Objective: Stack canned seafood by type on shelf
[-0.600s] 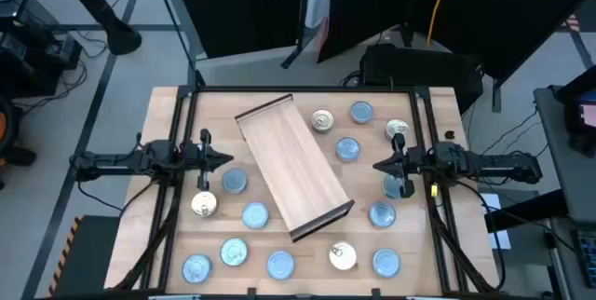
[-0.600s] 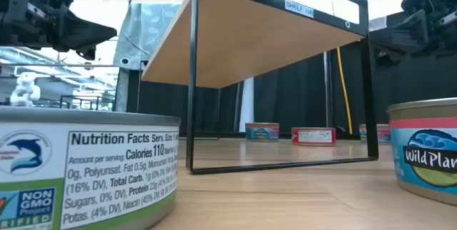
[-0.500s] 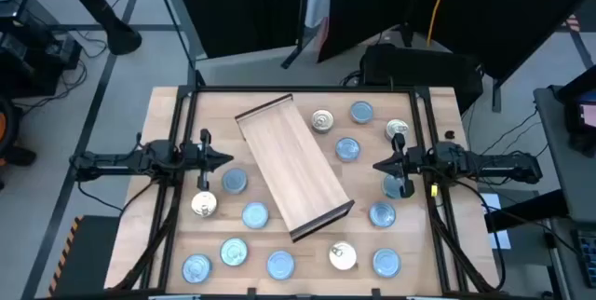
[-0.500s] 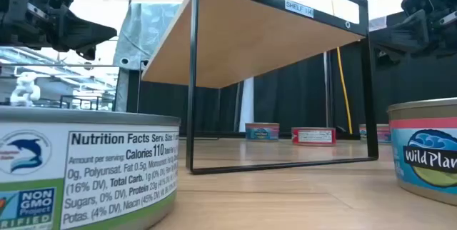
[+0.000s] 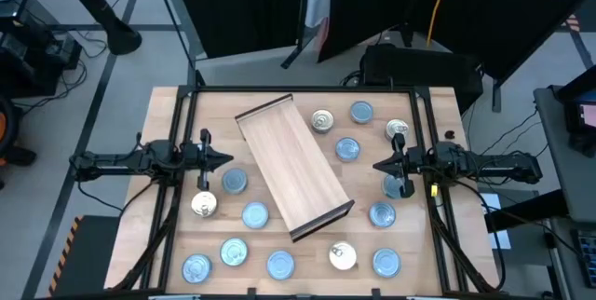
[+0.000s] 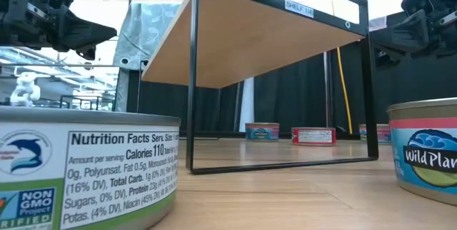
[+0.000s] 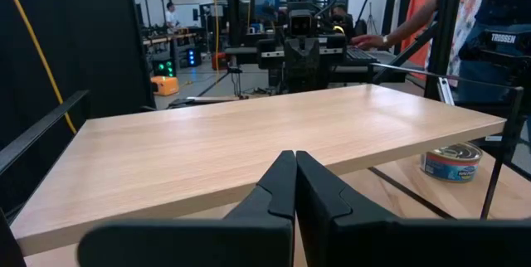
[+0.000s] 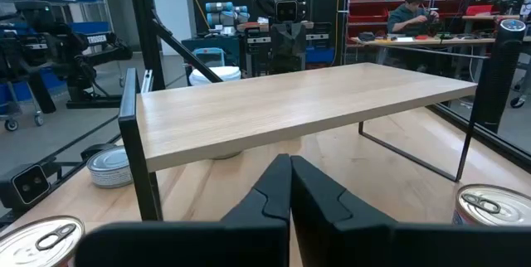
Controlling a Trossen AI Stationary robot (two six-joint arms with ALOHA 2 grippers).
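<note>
The shelf (image 5: 292, 166), a long light-wood board on a dark frame, stands slantwise mid-table on its thin black legs (image 6: 191, 116). Several round tins of canned seafood lie flat on the tabletop around it, most blue-topped (image 5: 242, 214), a few silvery-gold (image 5: 322, 119). My left gripper (image 5: 227, 159) hovers shut at the shelf's left side, above the table. My right gripper (image 5: 378, 164) hovers shut at the shelf's right side. Both point at the shelf (image 7: 274, 147) (image 8: 299, 101) with nothing between their fingers.
Tins crowd the near edge (image 5: 279, 264) and the right side (image 5: 382, 213); two stand very close to the low camera (image 6: 78, 166) (image 6: 425, 148). A black frame rail (image 5: 307, 89) borders the table's far edge. A person sits far behind (image 8: 412, 10).
</note>
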